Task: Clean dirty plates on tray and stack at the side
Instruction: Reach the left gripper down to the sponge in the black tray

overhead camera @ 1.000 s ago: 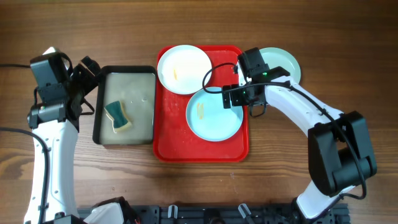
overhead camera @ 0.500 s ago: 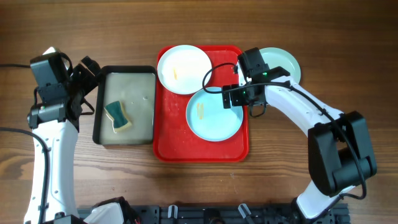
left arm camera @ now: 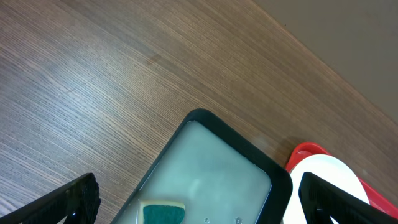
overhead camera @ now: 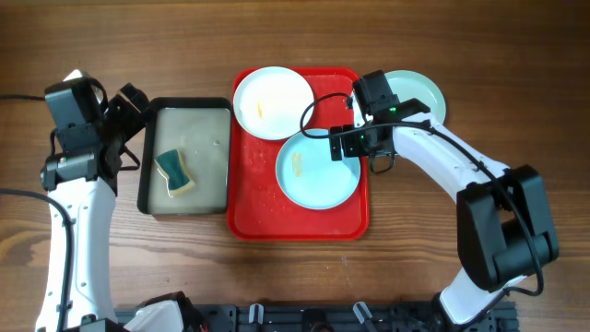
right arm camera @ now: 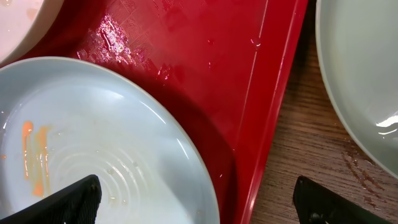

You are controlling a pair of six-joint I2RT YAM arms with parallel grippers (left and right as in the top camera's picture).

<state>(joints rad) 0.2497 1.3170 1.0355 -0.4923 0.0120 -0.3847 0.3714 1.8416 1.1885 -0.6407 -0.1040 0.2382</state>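
Overhead view: three plates show. A white plate (overhead camera: 273,102) sits at the upper left of the red tray (overhead camera: 263,218), overlapping its top rim; a pale blue plate (overhead camera: 312,180) lies in the tray's right half, with an orange smear near its left side; a third, pale turquoise plate (overhead camera: 426,95) rests on the wooden worktop (overhead camera: 406,267) just beyond the tray's upper right corner, partly covered by the right arm. One black-rimmed tray (overhead camera: 151,157) of cloudy water stands just left of the red tray, holding one green-and-yellow sponge (overhead camera: 175,172). The right hand (overhead camera: 361,140) hangs over the red tray's right rim, at the blue plate's upper right edge. The left hand (overhead camera: 129,111) is at the upper left corner of the water tray. Both hands are spread wide and hold nothing.

Left wrist view: two dark fingertips (left arm camera: 73,198) sit far apart at the lower corners of the frame, with nothing between them. Below are the water tray's corner (left arm camera: 236,144), a strip of the sponge (left arm camera: 160,211), and at lower right the red tray's corner (left arm camera: 300,154) with the white plate (left arm camera: 326,177).

Right wrist view: again two fingertips (right arm camera: 74,196) stand wide apart, empty. The smeared blue plate (right arm camera: 118,155) fills the lower left, the wet red tray (right arm camera: 205,56) the centre, the turquoise plate (right arm camera: 360,74) the right side on bare wood, and a sliver of white plate (right arm camera: 15,25) the upper left.
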